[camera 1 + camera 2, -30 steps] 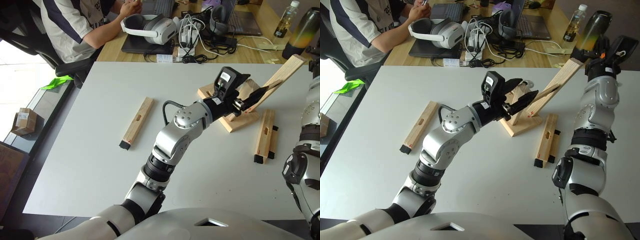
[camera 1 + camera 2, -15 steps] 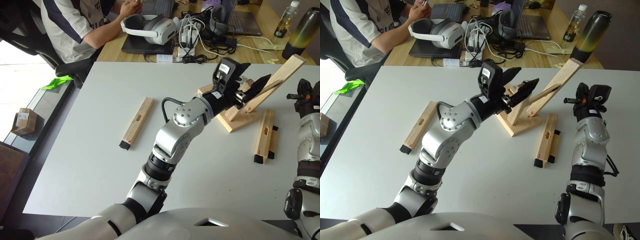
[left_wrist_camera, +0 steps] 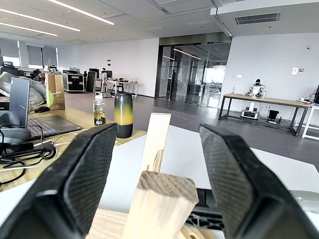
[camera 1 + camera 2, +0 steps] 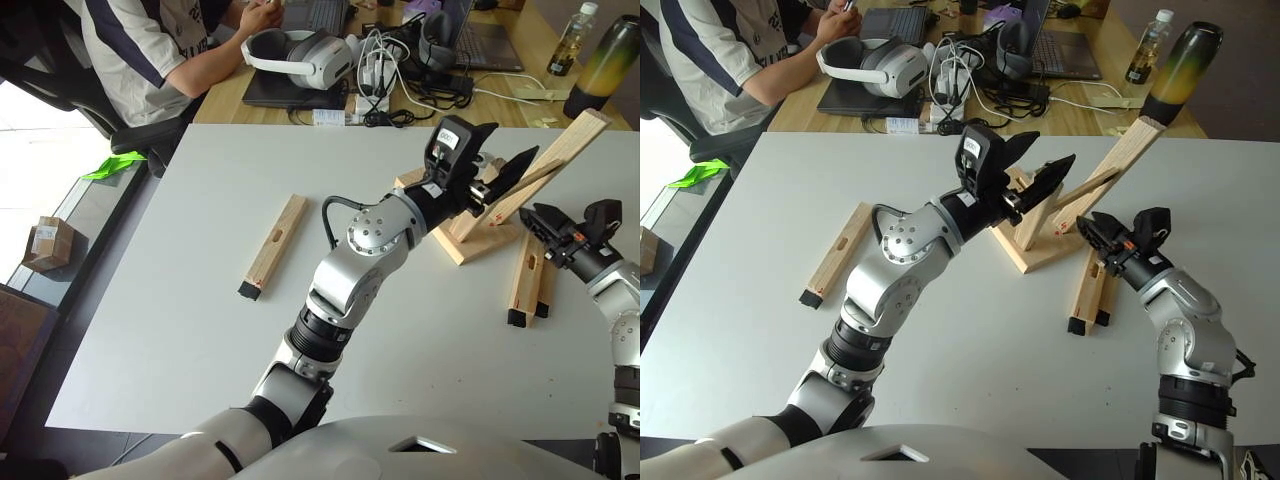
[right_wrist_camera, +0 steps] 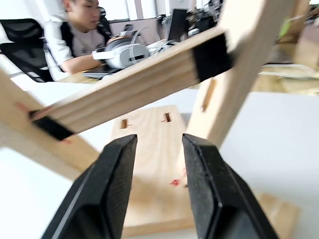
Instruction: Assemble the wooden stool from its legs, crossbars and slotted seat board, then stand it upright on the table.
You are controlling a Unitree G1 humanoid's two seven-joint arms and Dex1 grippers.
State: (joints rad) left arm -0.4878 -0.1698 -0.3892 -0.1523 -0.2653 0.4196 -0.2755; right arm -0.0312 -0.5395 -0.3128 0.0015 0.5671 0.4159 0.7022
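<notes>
Stool: legs (image 4: 565, 145) and crossbar (image 5: 129, 84) tilted on seat board (image 4: 478, 246).
Left gripper (image 4: 512, 142): I see it gaping astride a leg top.
Right gripper (image 4: 570, 212): parted, empty.
Right wrist view: board slots (image 5: 166, 117).

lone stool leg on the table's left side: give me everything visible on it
The lone leg is a pale wooden bar lying flat on the white table, angled away from the robot. A narrow slot is cut near its middle, and its near end is black. Only the table touches it.
</notes>
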